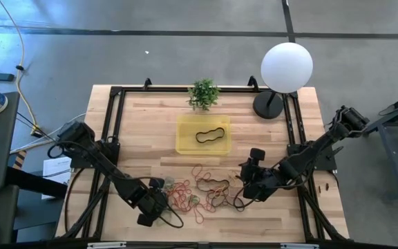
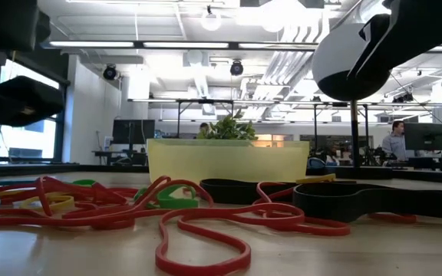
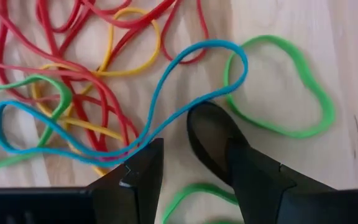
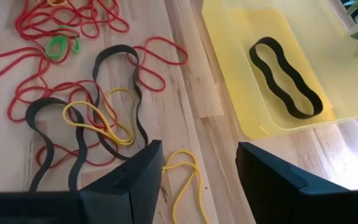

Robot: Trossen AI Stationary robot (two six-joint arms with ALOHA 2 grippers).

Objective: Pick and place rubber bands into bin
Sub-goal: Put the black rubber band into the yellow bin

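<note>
Many rubber bands (image 1: 200, 191) in red, yellow, green, blue and black lie loose on the wooden table near its front edge. The yellow bin (image 1: 203, 133) stands behind them, and one black band (image 4: 286, 78) lies flat inside it. My left gripper (image 3: 176, 142) is open and points down at the left of the pile. A black band (image 3: 166, 93) lies in the gap between its fingertips. My right gripper (image 4: 197, 171) is open with nothing between its fingers. It hangs above the table at the pile's right, between the bands and the bin, over a yellow band (image 4: 185, 180). My left gripper comes from above with its fingertips about the black band, which lies on the table. I cannot tell whether the fingertips touch the band or the table.
A small potted plant (image 1: 204, 93) stands behind the bin. A white globe lamp (image 1: 287, 67) stands at the far right corner. Black frame rails (image 1: 109, 131) run along the table's left, right and far edges. There is bare wood left and right of the bin.
</note>
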